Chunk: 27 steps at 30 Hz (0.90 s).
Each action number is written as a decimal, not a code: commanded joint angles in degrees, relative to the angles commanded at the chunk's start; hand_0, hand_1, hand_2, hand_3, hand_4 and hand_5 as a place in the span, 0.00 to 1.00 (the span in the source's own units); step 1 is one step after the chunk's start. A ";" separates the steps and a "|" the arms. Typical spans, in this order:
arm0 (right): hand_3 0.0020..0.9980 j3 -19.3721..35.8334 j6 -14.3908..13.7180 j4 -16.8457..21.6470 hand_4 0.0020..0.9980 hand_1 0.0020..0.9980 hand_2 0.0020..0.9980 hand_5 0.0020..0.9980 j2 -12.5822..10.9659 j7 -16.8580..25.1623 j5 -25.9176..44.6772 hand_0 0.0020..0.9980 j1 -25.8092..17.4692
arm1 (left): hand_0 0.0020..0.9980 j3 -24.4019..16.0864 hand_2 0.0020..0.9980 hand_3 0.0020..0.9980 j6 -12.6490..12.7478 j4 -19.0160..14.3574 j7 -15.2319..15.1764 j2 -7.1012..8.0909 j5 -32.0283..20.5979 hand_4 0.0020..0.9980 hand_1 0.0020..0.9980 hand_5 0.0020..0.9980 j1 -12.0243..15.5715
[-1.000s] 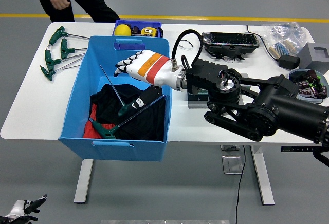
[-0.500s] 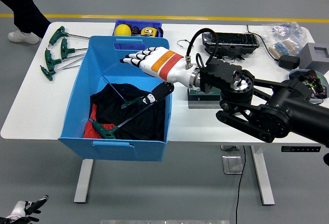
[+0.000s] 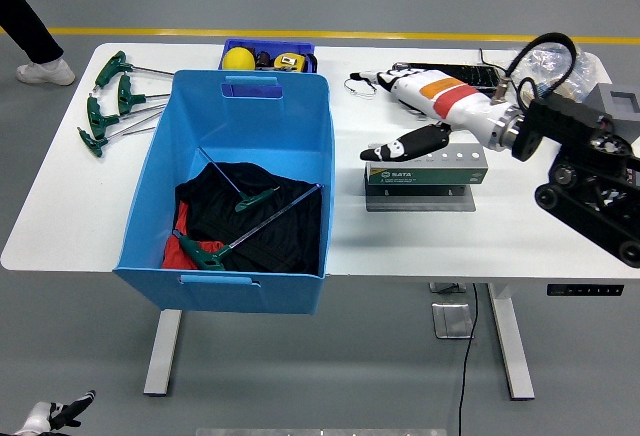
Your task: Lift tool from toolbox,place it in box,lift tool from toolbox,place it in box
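The green label on the grey tool holder reads "SATA"; no other print is legible.

one blue bin, two T-handle wrenches inside

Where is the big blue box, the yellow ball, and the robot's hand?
blue box (image 3: pixel 300 146): head view, on its right inner wall.
yellow ball (image 3: pixel 238 58): head view, on its top, in the small blue tray behind the box.
right hand (image 3: pixel 415 106): head view, on the white palm above the tool holder.
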 joint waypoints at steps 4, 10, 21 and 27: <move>0.96 7.01 2.31 1.84 1.00 0.93 0.97 0.87 -5.17 2.07 9.26 0.94 -7.04 | 0.57 -0.36 0.66 0.70 -0.04 0.00 0.22 -0.08 0.66 0.75 0.50 0.71 0.32; 0.93 20.40 5.60 5.13 1.00 0.88 0.93 0.89 -7.37 3.30 23.66 0.90 -20.34 | 0.59 -0.64 0.67 0.70 -0.20 0.00 0.40 -0.13 1.83 0.74 0.51 0.71 0.69; 0.94 41.85 8.09 10.48 1.00 0.87 0.91 0.96 2.52 1.93 40.16 0.90 -44.63 | 0.61 2.54 0.68 0.70 -0.94 0.00 0.59 -0.74 0.49 0.75 0.56 0.71 1.49; 0.93 48.59 7.57 9.71 1.00 0.87 0.90 0.98 7.76 2.40 38.29 0.91 -49.02 | 0.61 3.17 0.68 0.69 -1.10 0.00 0.46 -0.95 -0.29 0.74 0.57 0.71 1.47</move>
